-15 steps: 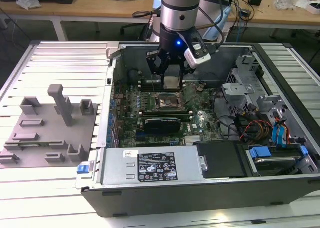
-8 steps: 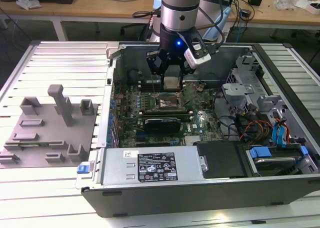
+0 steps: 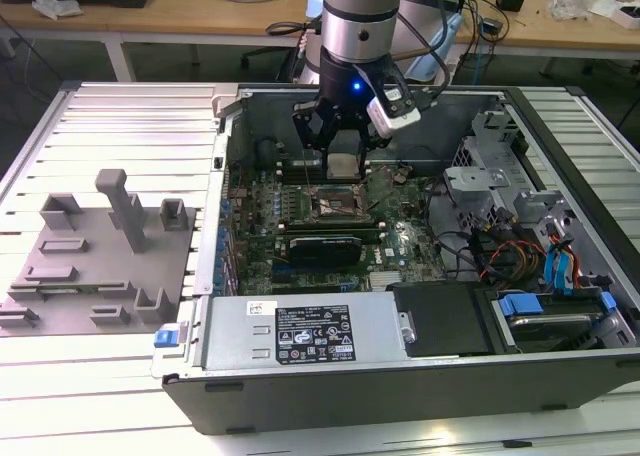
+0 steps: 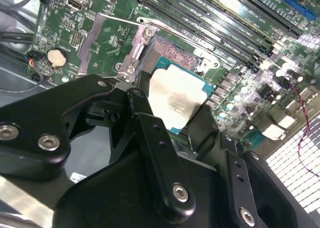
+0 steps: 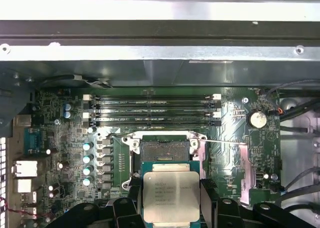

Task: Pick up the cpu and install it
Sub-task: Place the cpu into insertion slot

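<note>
Dark fingers (image 5: pixel 207 200) cover two opposite edges of the cpu (image 5: pixel 171 197). The hand (image 5: pixel 171 204) is closed on it and holds it in the air just short of the open socket (image 5: pixel 165 150), not seated. In the exterior view the arm hides part of the computer case (image 3: pixel 400 396) behind it. The second wrist view shows the metal load plate (image 4: pixel 97 43) swung clear to one side. Memory slots (image 5: pixel 152 108) run close beside the socket.
</note>
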You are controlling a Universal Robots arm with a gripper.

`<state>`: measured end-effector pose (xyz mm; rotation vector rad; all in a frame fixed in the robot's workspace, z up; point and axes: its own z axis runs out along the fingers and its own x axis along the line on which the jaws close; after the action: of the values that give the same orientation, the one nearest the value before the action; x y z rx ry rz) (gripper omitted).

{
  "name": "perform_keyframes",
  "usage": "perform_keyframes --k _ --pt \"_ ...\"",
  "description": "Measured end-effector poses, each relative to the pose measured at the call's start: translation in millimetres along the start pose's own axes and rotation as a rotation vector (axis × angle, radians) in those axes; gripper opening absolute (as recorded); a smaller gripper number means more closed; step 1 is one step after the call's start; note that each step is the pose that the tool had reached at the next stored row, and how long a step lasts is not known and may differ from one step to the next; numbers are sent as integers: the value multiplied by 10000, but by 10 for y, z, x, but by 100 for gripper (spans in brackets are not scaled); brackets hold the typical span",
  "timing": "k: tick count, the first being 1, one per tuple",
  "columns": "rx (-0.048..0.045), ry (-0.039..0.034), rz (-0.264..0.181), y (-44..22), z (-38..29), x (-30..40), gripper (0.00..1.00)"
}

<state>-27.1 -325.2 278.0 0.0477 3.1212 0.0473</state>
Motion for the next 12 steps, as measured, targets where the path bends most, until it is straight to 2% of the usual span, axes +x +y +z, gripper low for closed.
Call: perform_keyframes --k 12 --pt "36 -56 1818 0 0 0 55"
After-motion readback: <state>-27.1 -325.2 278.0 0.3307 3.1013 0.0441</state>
